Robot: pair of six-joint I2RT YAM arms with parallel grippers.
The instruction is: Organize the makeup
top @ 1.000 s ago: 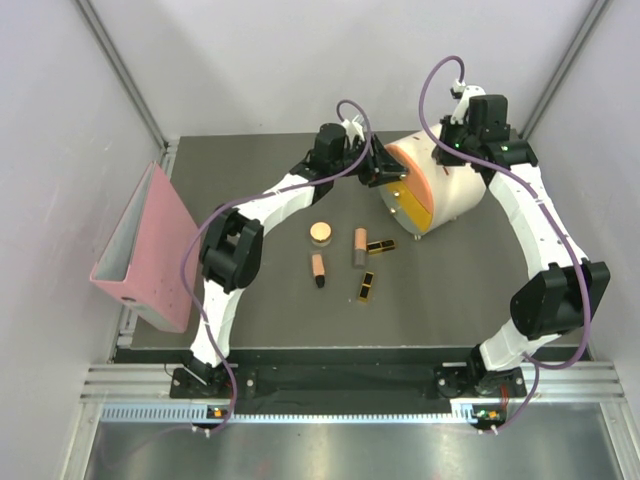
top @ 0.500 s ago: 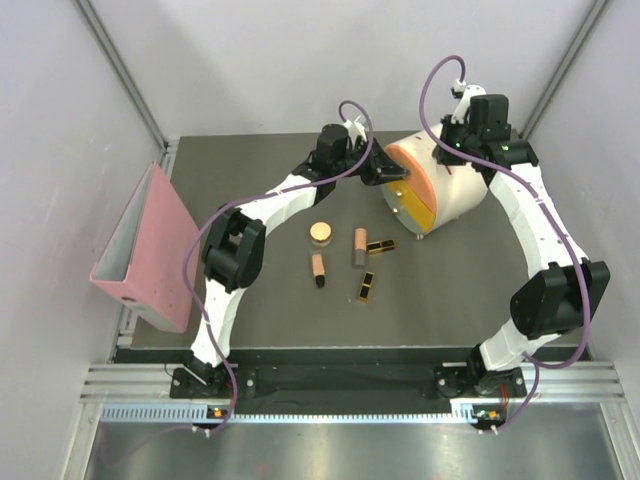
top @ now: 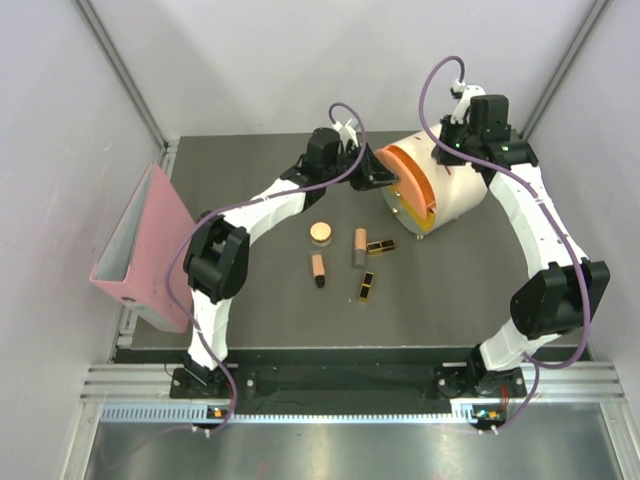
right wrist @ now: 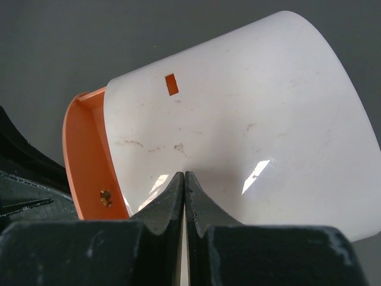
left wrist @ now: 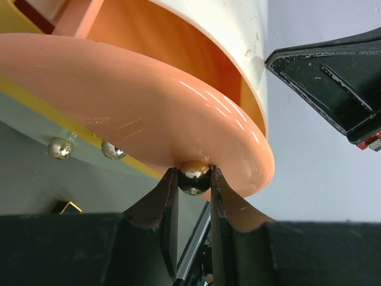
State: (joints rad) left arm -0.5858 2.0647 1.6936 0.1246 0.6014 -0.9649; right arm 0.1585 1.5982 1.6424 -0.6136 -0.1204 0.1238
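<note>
The makeup lies on the dark mat: a round peach compact (top: 321, 233), two peach tubes (top: 318, 270) (top: 359, 247) and two black-and-gold cases (top: 380, 245) (top: 367, 287). My left gripper (top: 384, 180) (left wrist: 194, 180) is shut on a gold ball knob (left wrist: 194, 177) of the top orange drawer (left wrist: 149, 107) of the cream box (top: 455, 195), and the drawer stands partly out. My right gripper (top: 448, 158) (right wrist: 184, 179) is shut and empty, its tips resting against the box's white shell (right wrist: 238, 131).
A pink binder (top: 150, 250) leans at the mat's left edge. Two more gold knobs (left wrist: 61, 148) (left wrist: 112, 150) show below, one on the yellow drawer and one on the pale grey-green drawer. The right arm's black link (left wrist: 333, 77) hangs close beside the box. White walls enclose the mat.
My left gripper closed from open onto the drawer knob and drew back to the left, sliding the orange drawer out of the box. The right arm and the makeup have not moved.
</note>
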